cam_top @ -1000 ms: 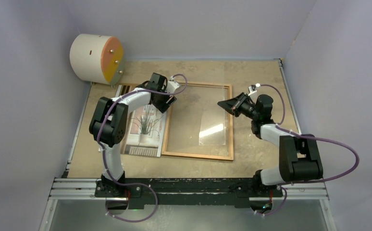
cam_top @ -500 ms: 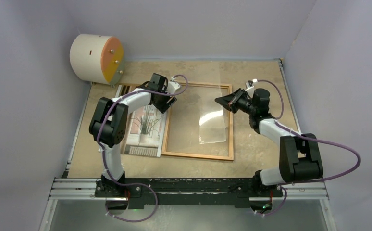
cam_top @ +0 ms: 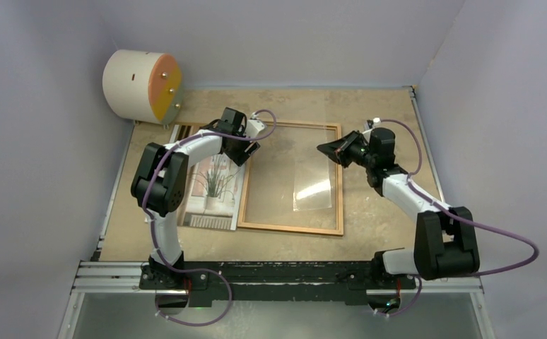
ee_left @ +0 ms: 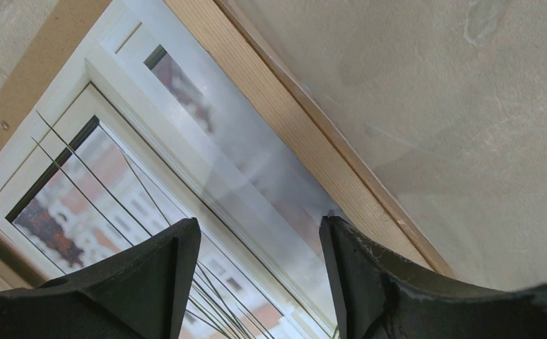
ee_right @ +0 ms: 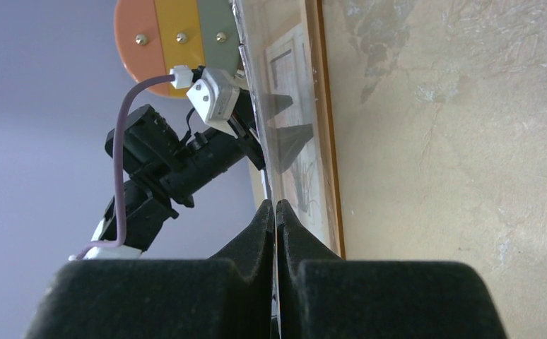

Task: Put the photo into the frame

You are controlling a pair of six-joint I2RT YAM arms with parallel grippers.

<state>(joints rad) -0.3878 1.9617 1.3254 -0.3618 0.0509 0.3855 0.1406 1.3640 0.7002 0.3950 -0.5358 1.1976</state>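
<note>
The photo (cam_top: 214,185) lies flat on a brown backing board, just left of the frame (cam_top: 292,228). My left gripper (cam_top: 248,150) is open and hovers low over the photo's right edge beside the frame's left rail. In the left wrist view (ee_left: 260,226) its fingers straddle the photo (ee_left: 115,191), with the rail (ee_left: 306,134) to the right. My right gripper (cam_top: 321,149) is shut on the right edge of the clear glass pane (cam_top: 312,191) and holds that edge tilted up over the frame. In the right wrist view (ee_right: 276,205) the pane (ee_right: 256,85) runs edge-on between the shut fingers.
A cream-and-orange cylinder (cam_top: 142,85) stands at the back left corner and also shows in the right wrist view (ee_right: 179,28). The backing board (ee_left: 37,78) sticks out beyond the photo. Grey walls close the table on three sides.
My right gripper has moved slightly back and up with the pane's edge, and the glare on the pane has shifted. The left arm has not moved.
</note>
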